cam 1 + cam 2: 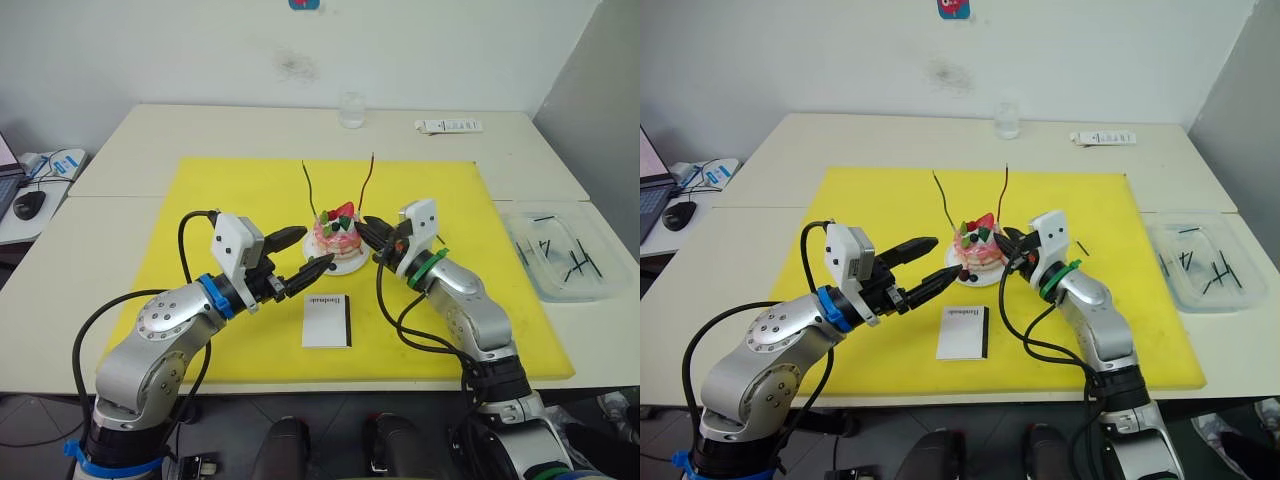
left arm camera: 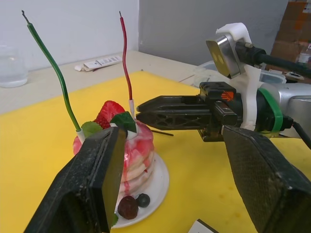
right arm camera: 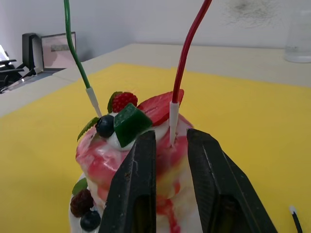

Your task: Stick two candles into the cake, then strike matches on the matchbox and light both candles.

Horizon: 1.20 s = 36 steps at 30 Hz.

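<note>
With both candles, the green candle [image 2: 53, 73] and the red candle [image 2: 125, 58], standing in the cake [image 1: 337, 236] at mid-mat, the left gripper [image 1: 297, 253] is gaping empty beside it, seemingly steadying nothing, while the right gripper [image 3: 170, 160], slightly parted, is hovering at the red candle's base, apparently just releasing it

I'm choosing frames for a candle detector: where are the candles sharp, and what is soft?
Left wrist view: green candle and red candle sharp; that arm's own fingers near and soft. Right wrist view: cake crisp, background blurred. Left eye view: even light, candles hair-thin.
</note>
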Motion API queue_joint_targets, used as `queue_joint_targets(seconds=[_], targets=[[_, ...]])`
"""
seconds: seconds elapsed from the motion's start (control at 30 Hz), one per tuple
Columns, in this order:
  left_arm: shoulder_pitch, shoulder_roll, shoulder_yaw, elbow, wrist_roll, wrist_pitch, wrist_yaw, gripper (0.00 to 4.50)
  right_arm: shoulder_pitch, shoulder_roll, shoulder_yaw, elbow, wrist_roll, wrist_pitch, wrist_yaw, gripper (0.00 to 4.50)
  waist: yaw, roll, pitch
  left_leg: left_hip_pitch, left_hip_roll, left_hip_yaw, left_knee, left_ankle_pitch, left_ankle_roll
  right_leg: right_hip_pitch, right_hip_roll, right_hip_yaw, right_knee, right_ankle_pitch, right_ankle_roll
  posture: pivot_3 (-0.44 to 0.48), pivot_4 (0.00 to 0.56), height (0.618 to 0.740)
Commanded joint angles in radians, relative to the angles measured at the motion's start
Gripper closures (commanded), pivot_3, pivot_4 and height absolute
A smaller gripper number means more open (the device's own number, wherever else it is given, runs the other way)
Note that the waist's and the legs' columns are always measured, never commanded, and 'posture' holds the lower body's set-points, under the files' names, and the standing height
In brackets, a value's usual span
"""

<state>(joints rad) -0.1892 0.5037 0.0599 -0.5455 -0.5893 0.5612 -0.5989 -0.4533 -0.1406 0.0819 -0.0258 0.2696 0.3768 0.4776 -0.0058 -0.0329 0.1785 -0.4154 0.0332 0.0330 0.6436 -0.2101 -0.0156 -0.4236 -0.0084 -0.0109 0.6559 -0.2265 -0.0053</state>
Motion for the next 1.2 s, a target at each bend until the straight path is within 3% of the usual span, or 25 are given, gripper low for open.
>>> queue_joint_targets(seconds=[0.03, 0.27, 0.6, 0.87, 1.17, 1.2], targets=[[-0.008, 0.004, -0.005, -0.016, 0.004, -0.022, -0.01, 0.95, -0.009, -0.019, 0.002, -0.073, 0.02, 0.013, 0.025, 3.48, 0.0, 0.0, 0.0, 0.0, 0.0, 0.0, 0.0, 0.0, 0.0, 0.0, 0.0, 0.0, 0.0, 0.0, 0.0, 0.0, 0.15, 0.74], [0.021, 0.053, 0.027, -0.007, -0.003, -0.031, -0.061, 0.95, 0.015, -0.107, -0.021, -0.169, 0.059, 0.086, 0.075, 3.48, 0.0, 0.0, 0.0, 0.0, 0.0, 0.0, -0.001, 0.0, 0.0, 0.0, 0.0, 0.0, -0.002, 0.0, 0.0, 0.0, 0.15, 0.74], [0.092, 0.136, 0.083, 0.021, -0.051, -0.022, -0.175, 0.95, 0.053, -0.334, -0.042, -0.298, 0.146, 0.168, 0.258, 3.48, 0.001, 0.0, 0.0, -0.002, 0.0, 0.001, -0.004, 0.0, 0.0, 0.0, -0.001, 0.0, -0.01, 0.0, 0.0, 0.0, 0.15, 0.74], [0.139, 0.215, 0.119, 0.031, -0.147, 0.064, -0.242, 0.95, 0.073, -0.431, -0.02, -0.331, 0.147, 0.146, 0.35, 3.48, 0.002, 0.0, 0.0, -0.002, 0.0, 0.0, -0.006, 0.0, 0.0, 0.0, -0.001, -0.002, -0.01, 0.0, -0.001, 0.0, 0.15, 0.74], [0.101, 0.279, 0.181, 0.072, -0.328, 0.273, -0.233, 0.95, 0.077, -0.475, -0.023, -0.367, 0.161, 0.157, 0.395, 3.48, 0.003, 0.0, 0.0, -0.002, 0.0, 0.0, -0.006, 0.0, 0.0, 0.0, -0.002, -0.002, -0.01, 0.0, 0.0, 0.0, 0.15, 0.74], [0.088, 0.285, 0.19, 0.079, -0.363, 0.31, -0.224, 0.95, 0.079, -0.481, -0.021, -0.371, 0.164, 0.156, 0.404, 3.83, 0.002, -0.001, 0.001, -0.002, 0.0, 0.0, -0.006, 0.0, 0.0, 0.0, -0.002, -0.002, -0.01, 0.0, 0.0, 0.0, 0.15, 0.74]])
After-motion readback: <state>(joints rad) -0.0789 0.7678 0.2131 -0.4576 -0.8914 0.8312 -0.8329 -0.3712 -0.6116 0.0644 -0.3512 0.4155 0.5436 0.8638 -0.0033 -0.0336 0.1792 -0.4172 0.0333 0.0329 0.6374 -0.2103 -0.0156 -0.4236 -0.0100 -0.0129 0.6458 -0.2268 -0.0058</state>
